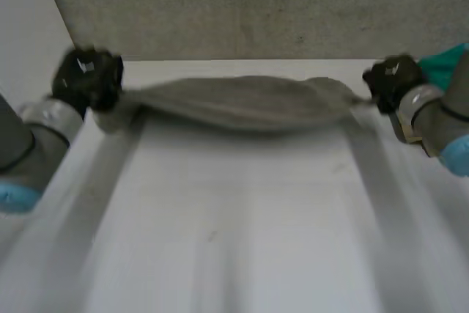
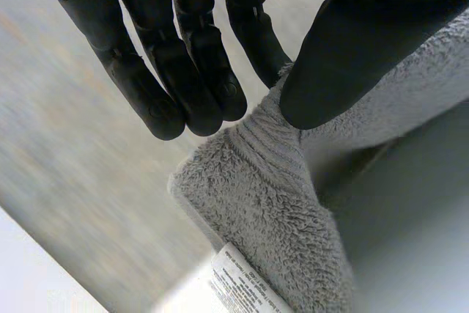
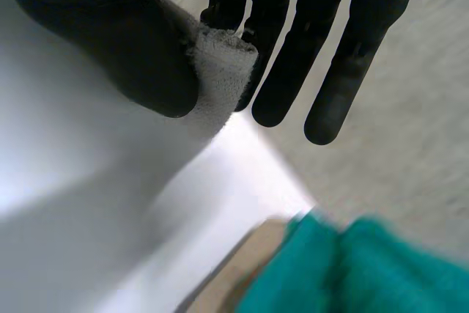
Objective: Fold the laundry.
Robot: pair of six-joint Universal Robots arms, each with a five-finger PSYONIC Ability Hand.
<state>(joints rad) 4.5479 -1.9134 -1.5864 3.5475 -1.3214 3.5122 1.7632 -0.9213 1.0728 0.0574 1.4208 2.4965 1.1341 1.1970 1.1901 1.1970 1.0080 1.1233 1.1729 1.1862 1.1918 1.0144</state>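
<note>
Your left hand [image 2: 352, 49] and right hand [image 3: 124, 56] pinch opposite corners of the fluffy grey towel [image 1: 242, 104]; keep tension even, laying it flat on the white table [image 1: 234, 218].

Towel [image 1: 242, 104]: grey terry cloth, fluffy looped pile, matt. A flat ribbed woven band [image 2: 267, 144] runs near its hem. Care label [image 2: 242, 287] at the towel's edge: white, thin, smooth, printed; cloth or paper, cannot tell. Left hand [image 2: 139, 71] and right hand [image 3: 110, 34]: black, smooth, plastic or rubber look, faint sheen on the fingers [image 2: 209, 56]. Surface [image 1: 234, 218]: white, smooth, matt. Floor: grey, rough, speckled, matt. Teal cloth [image 3: 366, 269]: soft-looking, matt. Left arm joint [image 1: 44, 119]: grey, dull metallic sheen. Its cap [image 1: 15, 197]: light-blue, smooth plastic.
</note>
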